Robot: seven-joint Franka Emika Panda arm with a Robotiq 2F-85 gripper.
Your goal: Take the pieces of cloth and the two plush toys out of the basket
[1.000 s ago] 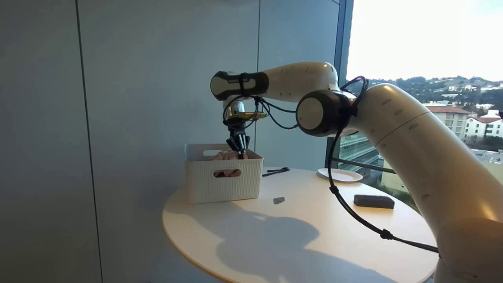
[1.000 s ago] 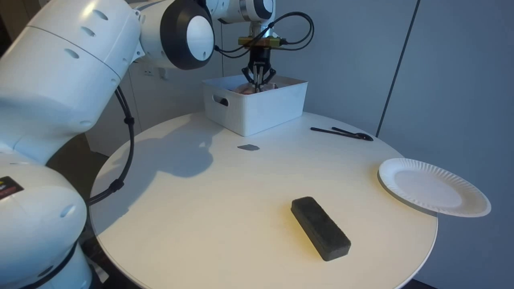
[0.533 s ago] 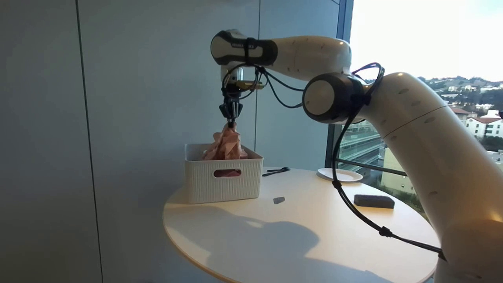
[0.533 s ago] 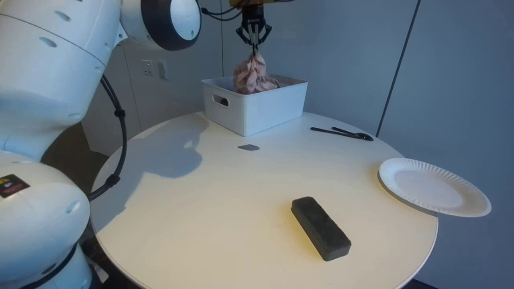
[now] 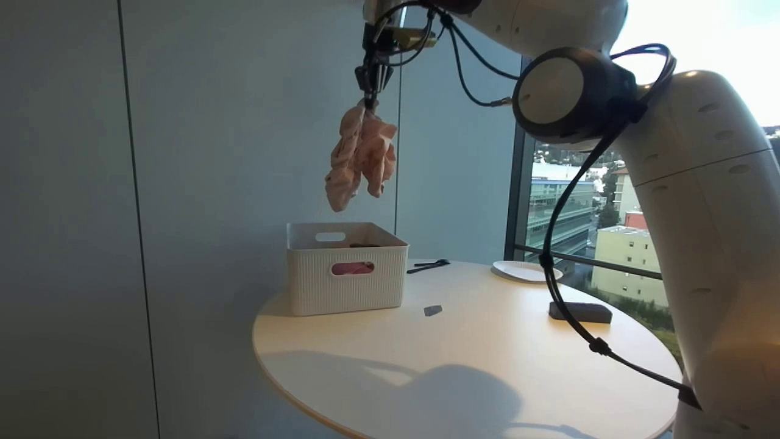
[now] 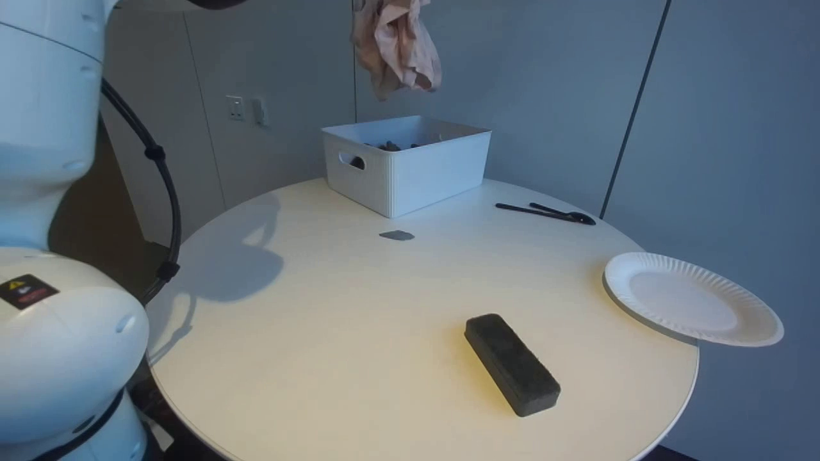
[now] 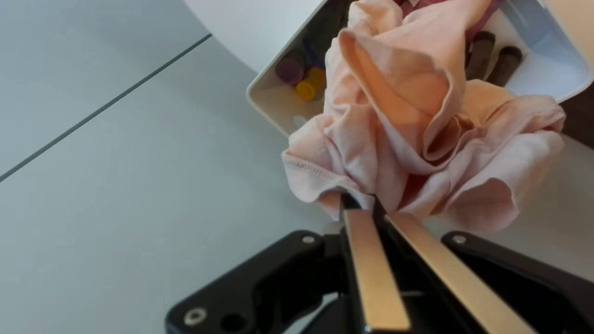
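Cloth [image 5: 364, 152], light pink and creased, hangs beneath the tool [image 5: 370, 105]. Tool fingers [image 7: 376, 278] stand together, clamped on the top of the cloth. In both exterior views, the cloth is suspended above the basket [image 5: 344, 297], clear of its rim. The basket stands upright on the counter [image 6: 359, 358]; deep-pink material [image 5: 351, 268] shows through its handle slot. In the wrist view, basket contents include a yellow object [image 7: 307, 87], a purple object [image 7: 290, 69] and two brown, round-ended objects [image 7: 505, 66], all too indistinct to name. The counter carries black utensils [image 6: 564, 216], a dark block [image 6: 512, 365], a flat grey piece [image 6: 397, 235] and, at the edge, a white plate [image 6: 692, 301].
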